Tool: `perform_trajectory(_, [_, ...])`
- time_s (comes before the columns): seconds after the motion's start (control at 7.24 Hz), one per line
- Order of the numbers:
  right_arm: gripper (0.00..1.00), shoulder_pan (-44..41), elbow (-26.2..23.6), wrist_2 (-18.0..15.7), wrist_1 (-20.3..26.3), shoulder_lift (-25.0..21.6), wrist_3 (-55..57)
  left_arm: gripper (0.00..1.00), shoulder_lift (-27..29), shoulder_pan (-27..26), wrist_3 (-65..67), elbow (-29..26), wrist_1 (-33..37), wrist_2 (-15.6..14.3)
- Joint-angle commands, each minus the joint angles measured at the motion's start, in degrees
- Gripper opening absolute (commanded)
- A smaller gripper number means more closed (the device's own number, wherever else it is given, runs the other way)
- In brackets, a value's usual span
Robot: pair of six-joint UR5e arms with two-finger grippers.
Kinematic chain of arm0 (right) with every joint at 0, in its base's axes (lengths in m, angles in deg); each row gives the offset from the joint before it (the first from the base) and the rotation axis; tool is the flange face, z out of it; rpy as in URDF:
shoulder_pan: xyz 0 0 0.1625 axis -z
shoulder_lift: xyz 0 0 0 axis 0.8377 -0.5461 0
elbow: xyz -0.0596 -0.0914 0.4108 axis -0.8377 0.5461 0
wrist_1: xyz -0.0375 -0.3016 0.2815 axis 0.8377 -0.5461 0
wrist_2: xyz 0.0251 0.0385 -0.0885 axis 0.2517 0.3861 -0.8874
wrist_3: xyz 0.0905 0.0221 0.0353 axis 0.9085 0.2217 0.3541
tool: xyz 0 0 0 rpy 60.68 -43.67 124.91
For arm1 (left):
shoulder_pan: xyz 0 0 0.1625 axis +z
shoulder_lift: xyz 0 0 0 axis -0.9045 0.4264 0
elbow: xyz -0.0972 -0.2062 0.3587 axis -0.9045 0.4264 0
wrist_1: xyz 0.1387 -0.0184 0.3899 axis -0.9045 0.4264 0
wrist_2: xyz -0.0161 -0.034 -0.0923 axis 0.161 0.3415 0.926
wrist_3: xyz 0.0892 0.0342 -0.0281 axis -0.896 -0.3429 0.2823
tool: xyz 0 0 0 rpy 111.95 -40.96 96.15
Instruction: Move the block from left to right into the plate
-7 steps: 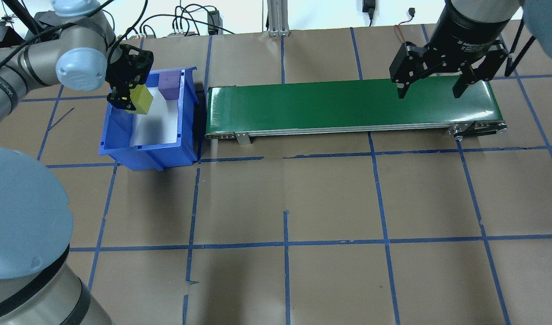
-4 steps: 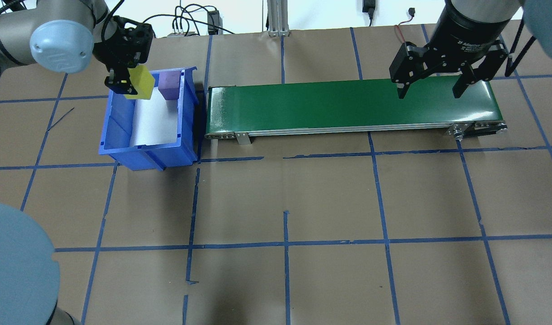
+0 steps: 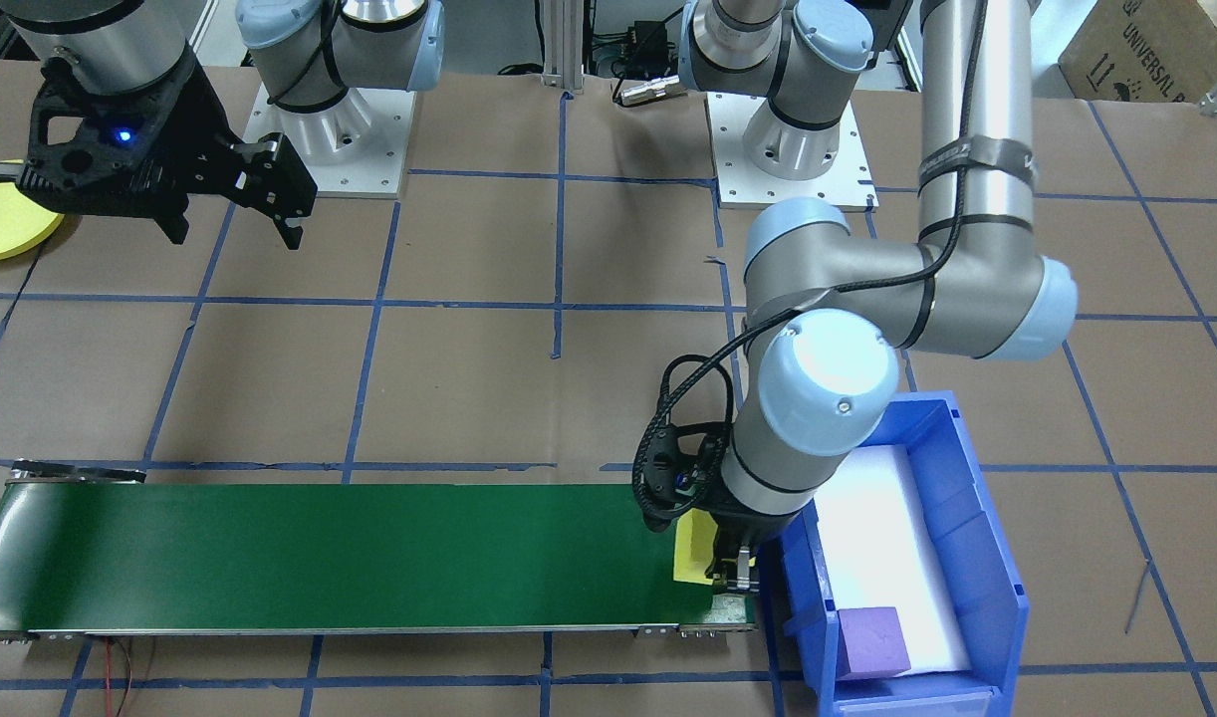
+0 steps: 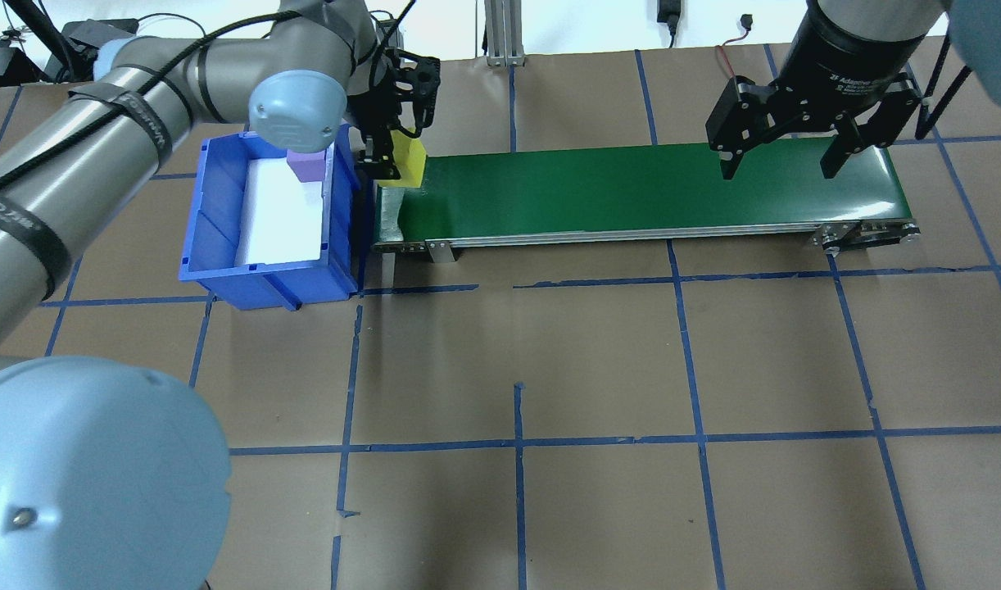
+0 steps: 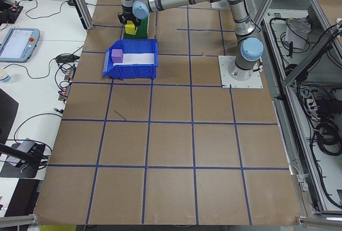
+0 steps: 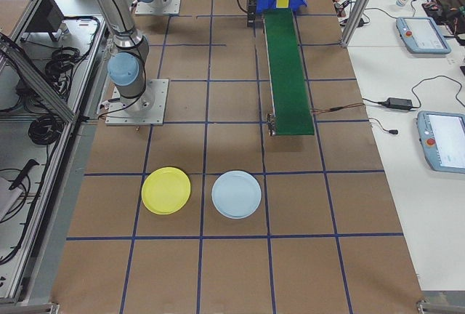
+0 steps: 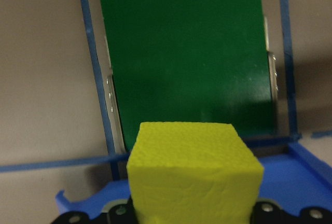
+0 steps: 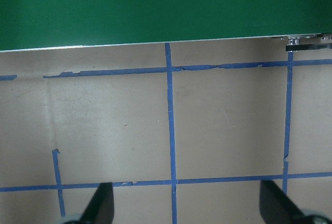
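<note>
Conveyor (image 4: 631, 192) with a green belt lying across the far part of the surface (image 4: 599, 360), which is covered in brown paper gridded with blue tape. Left claw (image 4: 390, 156) is closed on a yellow block (image 4: 409, 162), holding it over the belt's end nearest the blue bin (image 4: 222, 246); in the front-facing view the same block (image 3: 690, 553) hangs at the belt's edge, just beside the bin wall (image 3: 798, 588). The left wrist view shows the block (image 7: 194, 172) filling the lower frame between the fingers, the green belt (image 7: 181, 53) stretching away beyond it; whether the block touches the belt cannot be told. Inside the bin, on a white liner (image 4: 279, 213), sits a purple block (image 4: 308, 166), at the bin's far end as seen from overhead.

Right claw (image 4: 777, 160) hovers over the paper beside the belt with its fingers spread wide and nothing between them; its wrist view shows both fingertips (image 8: 101, 203) far apart above bare paper and tape lines.

Yellow plate (image 6: 166, 190) rests on the surface at the robot's right, well apart from the conveyor and the block, just beside a pale blue plate (image 6: 236, 195). In the front-facing view only its edge (image 3: 6, 224) shows, partly behind the right claw's body.
</note>
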Motion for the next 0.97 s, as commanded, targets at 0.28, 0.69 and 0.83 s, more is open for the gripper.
perform_trajectory(0.28, [1.00, 0.04, 0.00, 0.00, 0.00, 0.00, -0.18, 1.00, -0.79, -1.26, 2.17, 0.10, 1.70, 1.09])
perform_trajectory(0.69, [1.00, 0.13, 0.00, 0.00, 0.00, 0.00, -0.35, 1.00, -4.58, 8.17, 2.00, -3.67, 6.79, -1.37])
perform_trajectory(0.83, [1.00, 0.05, 0.00, 0.00, -0.09, 0.00, -0.35, 1.00, -3.63, 11.63, 0.60, -4.90, 6.64, -1.89])
